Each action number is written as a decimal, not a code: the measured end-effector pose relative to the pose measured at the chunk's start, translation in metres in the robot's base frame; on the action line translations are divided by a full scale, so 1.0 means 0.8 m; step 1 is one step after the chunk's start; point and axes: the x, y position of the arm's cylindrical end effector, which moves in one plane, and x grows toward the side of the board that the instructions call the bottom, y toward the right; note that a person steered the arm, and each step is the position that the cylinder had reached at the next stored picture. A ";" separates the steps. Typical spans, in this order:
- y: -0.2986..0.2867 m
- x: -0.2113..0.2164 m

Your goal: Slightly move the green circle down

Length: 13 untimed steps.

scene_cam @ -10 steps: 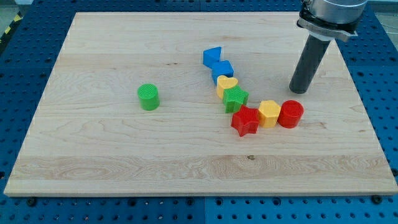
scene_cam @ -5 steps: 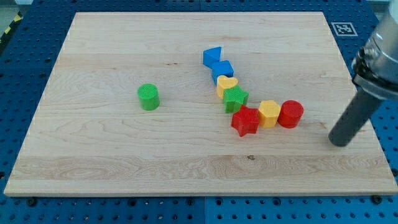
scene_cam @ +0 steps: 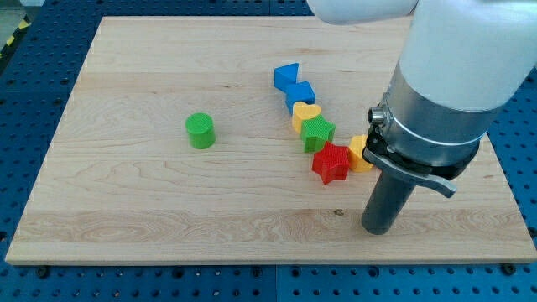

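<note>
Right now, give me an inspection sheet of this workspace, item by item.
Surface: wooden board, flat, on a blue perforated table.
Job's things: green circle, alone at the view's left.
Clutter: two blue blocks, yellow heart, green star, red star, yellow block partly hidden by the arm.
Jaws: none; my tip sits below and right of the red star, far from the green circle.
Cables: nothing seen.
Surroundings: a black-and-yellow striped edge at the top left corner.

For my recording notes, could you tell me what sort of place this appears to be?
Probably a robotics lab bench: a wooden board lies on a blue perforated table, small coloured blocks such as the green circle sit on it, and my tip rests there.
</note>
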 end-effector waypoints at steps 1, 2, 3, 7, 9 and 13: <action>0.000 0.000; -0.032 -0.009; -0.083 -0.028; -0.154 -0.079; -0.179 -0.124; -0.270 -0.232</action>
